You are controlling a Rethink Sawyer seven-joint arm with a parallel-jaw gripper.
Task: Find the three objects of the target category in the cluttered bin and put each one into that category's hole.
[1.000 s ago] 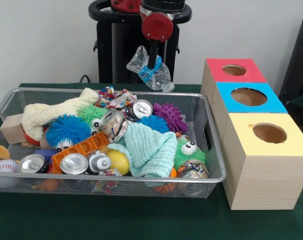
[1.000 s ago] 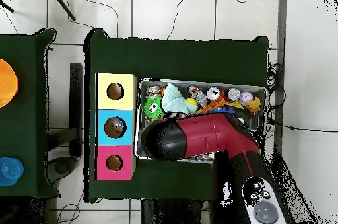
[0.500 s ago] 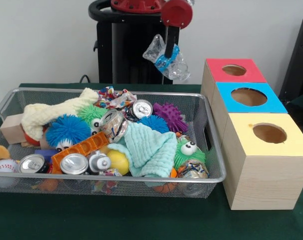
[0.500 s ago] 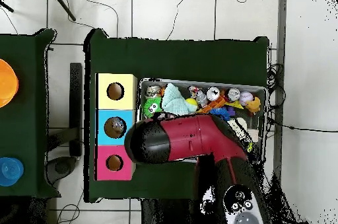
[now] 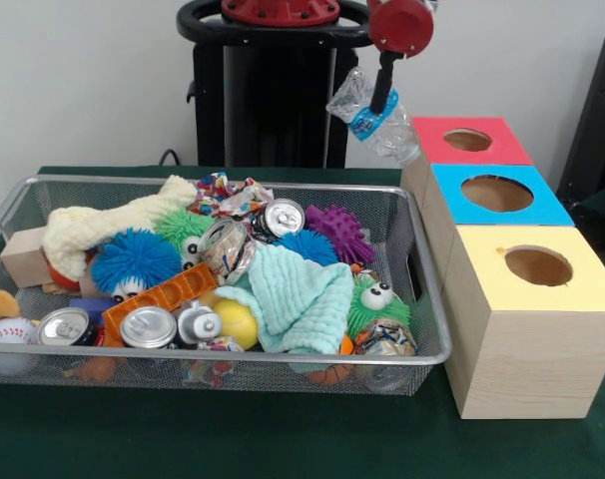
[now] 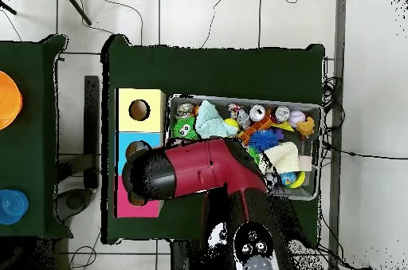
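Observation:
My gripper is shut on a crushed clear plastic bottle with a blue label. It hangs in the air just left of the red-topped box, above the bin's far right corner. The wire mesh bin holds several drink cans, soft toys, balls and cloths. Right of the bin stand three wooden boxes in a row, each with a round hole: red, blue and yellow. In the overhead view the arm's red link covers the gripper, the bottle and part of the red box.
A mint cloth lies over the bin's middle, with a green googly-eyed toy beside it. A cream cloth and a wooden block sit at the bin's left end. Another table with an orange dish stands apart.
The gripper has carried the bottle to the right, from above the bin's far edge to just beside the red box. In the overhead view the arm has swung toward the boxes.

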